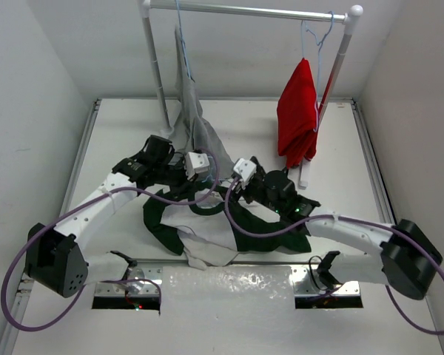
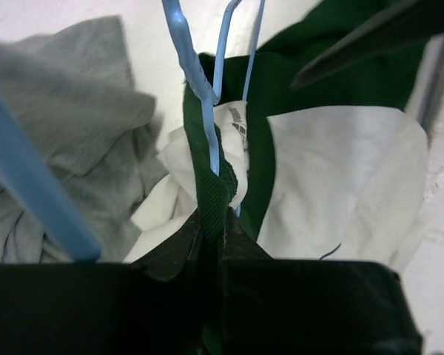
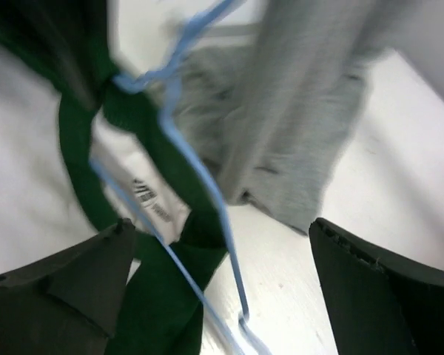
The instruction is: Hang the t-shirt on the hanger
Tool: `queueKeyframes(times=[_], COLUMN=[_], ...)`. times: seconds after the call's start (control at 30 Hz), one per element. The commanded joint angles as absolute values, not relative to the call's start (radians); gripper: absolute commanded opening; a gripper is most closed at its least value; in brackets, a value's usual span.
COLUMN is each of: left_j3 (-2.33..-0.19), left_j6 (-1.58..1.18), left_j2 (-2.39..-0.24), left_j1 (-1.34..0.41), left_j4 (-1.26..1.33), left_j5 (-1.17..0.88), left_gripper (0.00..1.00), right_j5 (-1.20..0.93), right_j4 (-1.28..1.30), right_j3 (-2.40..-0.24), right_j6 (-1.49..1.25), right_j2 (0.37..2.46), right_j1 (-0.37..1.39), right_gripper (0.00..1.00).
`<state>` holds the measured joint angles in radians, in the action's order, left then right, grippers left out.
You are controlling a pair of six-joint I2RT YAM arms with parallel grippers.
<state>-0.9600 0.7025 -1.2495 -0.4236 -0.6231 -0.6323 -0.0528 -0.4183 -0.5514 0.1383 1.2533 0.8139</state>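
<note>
Surroundings: a white desk (image 1: 237, 126) is boxed in by white walls on the left, right and far sides, with a white rail (image 1: 244, 10) spanning the far side.
Rail: a grey garment (image 1: 192, 118) is hung at the left and trails onto the desk; a red garment (image 1: 296, 115) is hung at the right.
T-shirt (image 1: 270, 235): it is spread crumpled at mid-desk between the two arms, its long axis running left to right, the white panel turned up and the collar lifted at its far edge.
Hanger (image 2: 200, 96): its pale-blue wires are seen crossing the neck opening and running from the collar toward the far side; which way its hook points cannot be told.
Left gripper (image 2: 211, 237): the fingers are pressed together on the green collar band of the t-shirt, with the hanger wire just beside the pinch.
Right gripper (image 3: 218, 225): the fingers are spread wide, nothing held, with the collar and hanger wire seen between them.
Edges: the near edge is taken up by the arm bases.
Open room: bare desk is seen along the left side and at the far right corner.
</note>
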Motion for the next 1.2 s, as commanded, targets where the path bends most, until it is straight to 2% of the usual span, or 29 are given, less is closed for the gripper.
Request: queueKeyframes(times=[0.0, 0.13, 0.2, 0.27, 0.33, 0.37, 0.47, 0.5, 0.53, 0.63, 0.9, 1.17], left_j3=[-1.029, -1.049, -1.039, -1.035, -1.032, -1.032, -1.028, -1.023, -1.019, -1.011, -1.008, -1.016], left_j6=[0.572, 0.503, 0.479, 0.425, 0.390, 0.379, 0.351, 0.342, 0.341, 0.345, 0.357, 0.365], left_j2=[-1.207, -1.204, -1.204, -1.206, -1.206, -1.207, -1.213, -1.213, -1.212, -1.213, -1.215, -1.207], left_j1=[-0.414, -0.414, -0.414, -0.414, -0.413, -0.414, -0.413, -0.413, -0.413, -0.414, -0.414, -0.414], left_j4=[-0.569, -0.554, -0.516, -0.488, -0.457, -0.450, -0.426, -0.417, -0.413, -0.407, -0.407, -0.407], left_j5=[-0.516, -0.546, -0.558, -0.517, -0.500, -0.496, -0.494, -0.492, -0.489, -0.488, -0.485, -0.482], left_gripper=[0.00, 0.00, 0.00, 0.00, 0.00, 0.00, 0.00, 0.00, 0.00, 0.00, 0.00, 0.00], right_j5=[0.215, 0.458, 0.489, 0.474, 0.440, 0.425, 0.388, 0.382, 0.371, 0.353, 0.363, 0.387], right_j4=[-0.474, -0.408, -0.408, -0.466, -0.497, -0.526, -0.584, -0.610, -0.647, -0.765, -0.721, -0.752], right_j3=[-0.588, -0.545, -0.491, -0.430, -0.402, -0.402, -0.414, -0.407, -0.397, -0.403, -0.477, -0.466], right_j6=[-0.018, -0.231, -0.357, -0.412, -0.497, -0.530, -0.584, -0.630, -0.652, -0.699, -0.704, -0.759], right_j2=[1.142, 1.014, 0.948, 0.934, 0.960, 1.010, 1.101, 1.159, 1.186, 1.287, 1.420, 1.526], right_j1=[0.816, 0.816, 0.816, 0.816, 0.818, 0.819, 0.819, 0.827, 0.831, 0.851, 0.888, 0.887], right_gripper=[0.99, 0.99, 0.99, 0.94, 0.81, 0.71, 0.56, 0.43, 0.41, 0.41, 0.53, 0.54])
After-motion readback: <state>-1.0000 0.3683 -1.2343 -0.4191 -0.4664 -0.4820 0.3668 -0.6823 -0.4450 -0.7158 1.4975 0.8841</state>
